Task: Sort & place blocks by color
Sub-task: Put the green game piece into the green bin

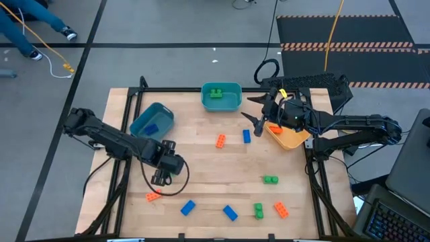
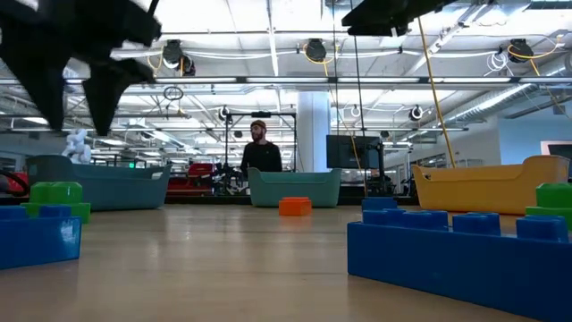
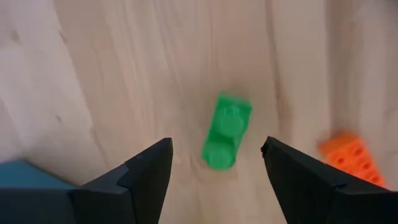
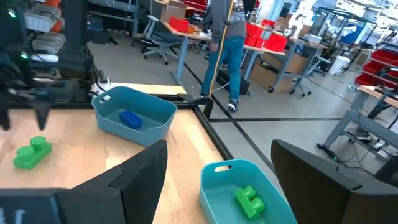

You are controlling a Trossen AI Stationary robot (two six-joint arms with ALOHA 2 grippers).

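Small green two-stud plastic brick point(image 3: 226, 132) is lying flat on the pale wooden surface point(image 1: 201, 168), toward the left side. It is sitting directly under the left jaws (hidden from overhead by the wrist). The left jaws are hanging wide, one finger on each side of the brick and neither touching it. The left arm point(image 1: 114, 140) is reaching in from the left edge. An orange studded brick point(image 1: 152, 195) is lying just beside the green one, nearer the front edge.

The other loose bricks are lying scattered:
- Along the front: two blue ones point(image 1: 187, 208) point(image 1: 230, 212), a green one point(image 1: 259, 211) and an orange one point(image 1: 281, 210).
- Farther in on the right: a green one point(image 1: 270, 179).
- Mid-surface, near each other but apart: an orange one point(image 1: 220, 140) and a blue one point(image 1: 246, 136).

Already binned:
- A blue brick point(image 1: 150, 128) is resting in the blue-grey plastic bin point(image 1: 163, 111) at the back left.
- A green brick point(image 1: 216, 93) is resting in the teal plastic bin point(image 1: 234, 101) at the back centre.

The right arm point(image 1: 349, 124) is coming in from the right, its wrist hovering over the orange-yellow plastic bin point(image 1: 293, 141). The right jaws are standing wide and empty, pointing toward the teal bin.

A person in dark clothing point(image 2: 260, 152) is standing in the room beyond the surface.
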